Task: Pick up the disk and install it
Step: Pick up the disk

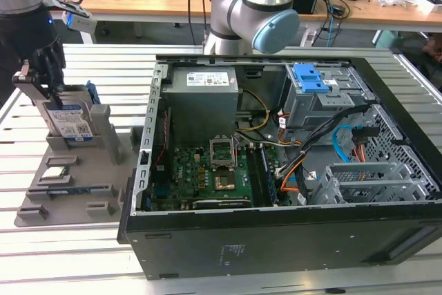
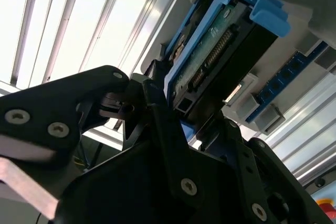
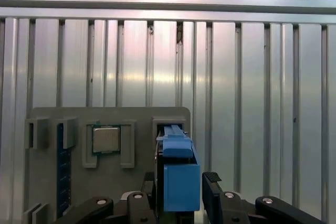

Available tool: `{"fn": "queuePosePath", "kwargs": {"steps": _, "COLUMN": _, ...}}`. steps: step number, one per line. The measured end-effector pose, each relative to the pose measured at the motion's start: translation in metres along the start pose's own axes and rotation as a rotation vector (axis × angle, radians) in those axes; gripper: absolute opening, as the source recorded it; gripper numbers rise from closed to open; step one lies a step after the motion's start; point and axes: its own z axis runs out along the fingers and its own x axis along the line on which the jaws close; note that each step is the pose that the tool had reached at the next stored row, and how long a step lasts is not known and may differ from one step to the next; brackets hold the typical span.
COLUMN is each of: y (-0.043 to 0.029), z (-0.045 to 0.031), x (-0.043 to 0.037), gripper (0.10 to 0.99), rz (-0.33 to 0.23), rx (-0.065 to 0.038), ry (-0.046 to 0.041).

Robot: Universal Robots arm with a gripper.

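The disk [image 1: 69, 121], a silver-grey drive with a white-and-blue label in a bright blue frame, stands on edge in a slot of the grey holder tray [image 1: 76, 177] at the exterior view's left. My black gripper [image 1: 50, 91] sits over its top edge. In the first wrist view my gripper [image 3: 181, 184] has one finger on each side of the disk's blue frame [image 3: 181, 177], very close against it. The second wrist view shows the disk's connector side [image 2: 210, 61] wedged between the fingers of my gripper [image 2: 194, 121].
The open computer case [image 1: 207, 229] lies to the right of the tray, with a blue latch [image 1: 309, 77] on its grey drive bay. A processor chip [image 3: 106, 140] and a blue memory stick [image 3: 63, 171] sit in the tray. The arm's base [image 1: 248, 12] stands behind the case.
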Motion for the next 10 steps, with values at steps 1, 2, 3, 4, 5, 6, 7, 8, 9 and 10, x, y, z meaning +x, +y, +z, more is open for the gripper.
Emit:
{"fn": "queuePosePath", "kwargs": {"steps": 1, "y": -0.0003, "z": 0.0021, "x": 0.0, "gripper": 0.482, "rz": 0.0, "rx": 0.0, "ry": 0.0008}}
{"fn": "queuePosePath", "kwargs": {"steps": 2, "y": -0.0005, "z": 0.0031, "x": -0.0001, "gripper": 0.482, "rz": 0.0, "rx": 0.0, "ry": 0.0011}}
{"fn": "queuePosePath", "kwargs": {"steps": 3, "y": -0.0008, "z": 0.004, "x": 0.0, "gripper": 0.482, "rz": 0.0, "rx": 0.0, "ry": 0.0015}}
{"fn": "queuePosePath", "kwargs": {"steps": 4, "y": -0.0011, "z": 0.0046, "x": 0.0, "gripper": 0.482, "rz": 0.0, "rx": 0.0, "ry": 0.0019}}
{"fn": "queuePosePath", "kwargs": {"steps": 5, "y": -0.0011, "z": 0.0046, "x": 0.0, "gripper": 0.482, "rz": 0.0, "rx": 0.0, "ry": 0.0019}}
{"fn": "queuePosePath", "kwargs": {"steps": 6, "y": -0.0011, "z": 0.0046, "x": 0.0, "gripper": 0.482, "rz": 0.0, "rx": 0.0, "ry": 0.0019}}
{"fn": "queuePosePath", "kwargs": {"steps": 7, "y": -0.0012, "z": 0.0048, "x": 0.0, "gripper": 0.482, "rz": 0.0, "rx": 0.0, "ry": 0.0018}}
{"fn": "queuePosePath", "kwargs": {"steps": 8, "y": -0.0012, "z": 0.0048, "x": 0.0, "gripper": 0.482, "rz": 0.0, "rx": 0.0, "ry": 0.0018}}
{"fn": "queuePosePath", "kwargs": {"steps": 9, "y": -0.0013, "z": 0.0048, "x": 0.0, "gripper": 0.482, "rz": 0.0, "rx": 0.0, "ry": 0.0019}}
{"fn": "queuePosePath", "kwargs": {"steps": 10, "y": -0.0013, "z": 0.0048, "x": 0.0001, "gripper": 0.467, "rz": 0.0, "rx": 0.0, "ry": 0.0023}}
